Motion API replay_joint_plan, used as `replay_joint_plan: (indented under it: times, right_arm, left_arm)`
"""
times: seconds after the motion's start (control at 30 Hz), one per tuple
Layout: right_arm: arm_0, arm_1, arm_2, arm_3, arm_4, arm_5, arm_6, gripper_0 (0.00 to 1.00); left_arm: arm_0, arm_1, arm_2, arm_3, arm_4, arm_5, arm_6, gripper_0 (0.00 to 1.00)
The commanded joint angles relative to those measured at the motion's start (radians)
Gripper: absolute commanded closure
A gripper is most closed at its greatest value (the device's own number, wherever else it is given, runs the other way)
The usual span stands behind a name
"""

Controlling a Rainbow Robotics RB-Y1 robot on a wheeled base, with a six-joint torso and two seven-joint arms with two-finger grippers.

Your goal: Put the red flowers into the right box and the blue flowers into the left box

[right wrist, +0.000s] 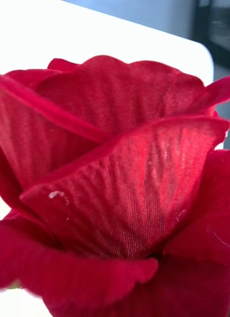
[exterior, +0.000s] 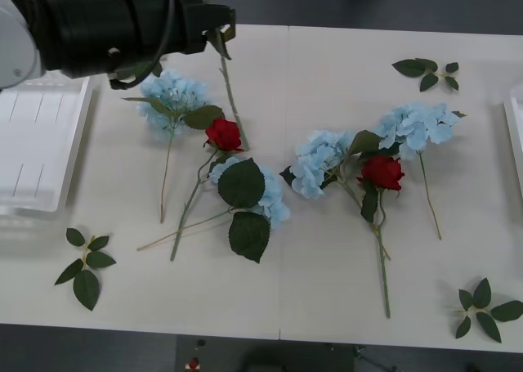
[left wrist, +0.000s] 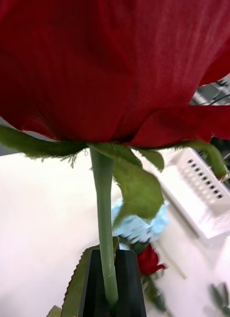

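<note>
Front view has the left arm's black wrist in the upper left corner, over the far left part of the white surface (exterior: pixel 327 290), with a green stem (exterior: pixel 229 90) hanging from it down toward the flowers. Left wrist view settles the rest: the left pincer (left wrist: pixel 112 282) is clamped on a rose stem, black fingers (left wrist: pixel 129 285) pressed to either side of it, and the held rose (left wrist: pixel 110 64) stands straight up above them with its red head close to the lens. Right wrist view has another red rose (right wrist: pixel 119 188) pressed right up to the camera; whether the right pincer is closed or spread I cannot tell.

On the surface lie two more roses. One rose (exterior: pixel 223 133) sits left of centre, between a blue cluster (exterior: pixel 172 94) behind it and a second blue cluster (exterior: pixel 270 196) just in front, which is partly covered by broad dark leaves (exterior: pixel 243 184). The other rose (exterior: pixel 382 172) lies right of centre, touching a blue cluster (exterior: pixel 315 163) on its left and with a fourth cluster (exterior: pixel 417 125) just behind it on the right.

Left box (exterior: pixel 37 143) rests at the left edge of the surface, ribbed floor bare. Right box (exterior: pixel 515 127) is a white sliver at the right edge. Loose leaf sprigs (exterior: pixel 86 266) lie near the front left corner, front right corner and far right
</note>
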Motion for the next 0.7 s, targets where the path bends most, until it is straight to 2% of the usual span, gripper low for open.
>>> replay_joint_plan:
  times: [0.03, 0.13, 0.33, 0.4, 0.43, 0.47, 0.63, 0.7]
  right_arm:
    - [0.006, 0.058, -0.021, 0.138, 0.099, -0.099, 0.011, 1.00]
    - [0.035, 0.090, -0.020, 0.202, 0.148, -0.184, 0.001, 1.00]
    - [0.103, 0.092, 0.025, 0.224, 0.184, -0.338, -0.010, 1.00]
    - [0.107, 0.092, 0.029, 0.225, 0.188, -0.355, -0.012, 0.78]
    - [0.109, 0.092, 0.029, 0.228, 0.188, -0.358, -0.012, 0.57]
    - [0.107, 0.092, 0.031, 0.228, 0.186, -0.358, -0.012, 0.44]
    - [0.107, 0.084, 0.028, 0.213, 0.132, -0.356, 0.007, 0.14]
    - [0.109, 0.073, 0.028, 0.193, 0.100, -0.349, 0.014, 0.10]
  left_arm:
    - [-0.097, -0.116, -0.051, -0.008, -0.086, -0.015, -0.050, 1.00]
    - [-0.154, -0.208, -0.079, 0.033, -0.140, -0.015, -0.047, 1.00]
    - [-0.223, -0.355, -0.102, 0.125, -0.199, -0.015, -0.047, 1.00]
    - [-0.237, -0.384, -0.115, 0.151, -0.203, -0.015, -0.049, 1.00]
    - [-0.245, -0.397, -0.120, 0.170, -0.209, -0.015, -0.052, 1.00]
    - [-0.249, -0.406, -0.126, 0.180, -0.210, -0.015, -0.055, 1.00]
    - [-0.257, -0.423, -0.148, 0.187, -0.219, -0.015, -0.061, 1.00]
    - [-0.257, -0.423, -0.148, 0.187, -0.219, -0.015, -0.061, 1.00]
